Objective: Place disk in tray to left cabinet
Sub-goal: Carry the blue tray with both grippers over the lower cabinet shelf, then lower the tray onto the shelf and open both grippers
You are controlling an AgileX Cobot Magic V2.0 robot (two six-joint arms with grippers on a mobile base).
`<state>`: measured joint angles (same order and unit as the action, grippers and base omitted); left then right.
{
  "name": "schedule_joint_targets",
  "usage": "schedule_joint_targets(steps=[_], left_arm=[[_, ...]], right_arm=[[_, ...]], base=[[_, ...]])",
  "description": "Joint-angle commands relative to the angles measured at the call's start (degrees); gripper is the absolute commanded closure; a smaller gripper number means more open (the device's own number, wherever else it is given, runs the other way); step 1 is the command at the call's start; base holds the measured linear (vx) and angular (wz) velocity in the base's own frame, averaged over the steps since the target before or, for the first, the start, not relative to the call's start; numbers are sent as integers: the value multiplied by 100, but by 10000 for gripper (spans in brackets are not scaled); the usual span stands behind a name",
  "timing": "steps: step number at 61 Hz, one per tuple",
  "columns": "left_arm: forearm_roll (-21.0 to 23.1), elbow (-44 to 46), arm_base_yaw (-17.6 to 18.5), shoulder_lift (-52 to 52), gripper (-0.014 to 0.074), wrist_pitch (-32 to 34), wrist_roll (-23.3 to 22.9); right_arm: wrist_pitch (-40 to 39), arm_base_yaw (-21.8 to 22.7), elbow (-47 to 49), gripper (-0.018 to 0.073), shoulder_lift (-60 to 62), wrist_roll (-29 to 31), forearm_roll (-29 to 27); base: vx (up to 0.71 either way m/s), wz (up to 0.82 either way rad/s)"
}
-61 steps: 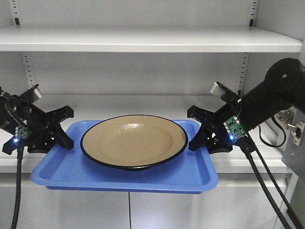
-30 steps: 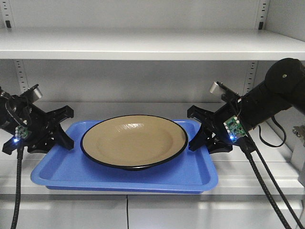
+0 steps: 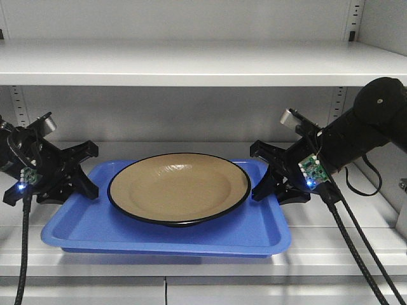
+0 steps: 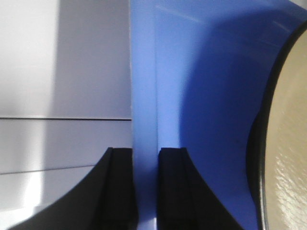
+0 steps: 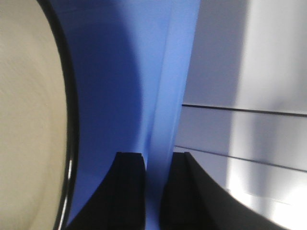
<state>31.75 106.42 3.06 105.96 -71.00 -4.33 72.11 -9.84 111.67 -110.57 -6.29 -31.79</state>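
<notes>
The disk (image 3: 179, 187), round, shallow and glossy tan with a thin dark rim, sits in the middle of the tray (image 3: 95, 229) and spans most of its width. A faint ripple of reflected light shows in its smooth bowl. The tray is bright blue plastic, rectangular with rounded corners and a low raised rim, and it is held at its two short ends in front of the cabinet (image 3: 191, 63), level with a wide flat shelf (whether its underside touches that shelf cannot be told).

The left gripper (image 3: 89, 175) is closed down on the tray's left rim: in the left wrist view its two black fingers (image 4: 117, 187) stand one on each side of the blue wall, pressed against it. The right gripper (image 3: 262, 171) grips the right rim the same way, its matte black fingers (image 5: 129, 189) flanking the thin blue edge, with the disk's dark rim close by inside.

The cabinet is light grey-white metal, its upper shelf a plain flat slab, with slotted uprights at the back on both sides. Black corrugated cables (image 3: 346, 244) hang from each wrist, and small blue lights glow on the wrist boards.
</notes>
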Motion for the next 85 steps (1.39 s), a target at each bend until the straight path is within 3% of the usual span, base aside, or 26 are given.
schedule_joint_targets(steps=[1, 42, 64, 71, 85], left_arm=[[1533, 219, 248, -357, 596, -79, -93], [1533, 219, 248, -357, 596, -1, -93], [1322, 216, 248, -346, 596, 1141, -93], [926, 216, 248, -339, 596, 1623, -93], [758, 216, 248, -88, 596, 1863, -93]], right_arm=[[-220, -214, 228, 551, 367, 100, -1493], [-373, -214, 228, 551, 367, 100, -1483], [-1255, -214, 228, 549, 143, 100, -1202], [-1478, -214, 228, 547, -56, 100, -1210], [-1900, -214, 228, 547, -318, 100, -1203]], base=[[3, -1], [0, 0], [0, 0], [0, 0], [0, 0]])
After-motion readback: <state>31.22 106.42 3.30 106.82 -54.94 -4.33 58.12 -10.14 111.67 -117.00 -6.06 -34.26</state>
